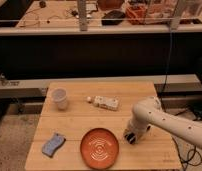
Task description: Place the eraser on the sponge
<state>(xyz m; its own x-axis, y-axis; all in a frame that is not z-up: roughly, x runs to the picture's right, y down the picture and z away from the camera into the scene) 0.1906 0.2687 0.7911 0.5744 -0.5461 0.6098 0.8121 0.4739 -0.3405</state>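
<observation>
On your wooden worktop, a white cup stands upright near the back left. To its right you have a white bottle lying on its side, its round cap pointing left. At the front middle lies a round orange plate with ringed grooves; the jaws sit low just right of it. Behind the worktop you can see a cluttered bench and a dark cable hanging down on the right.
</observation>
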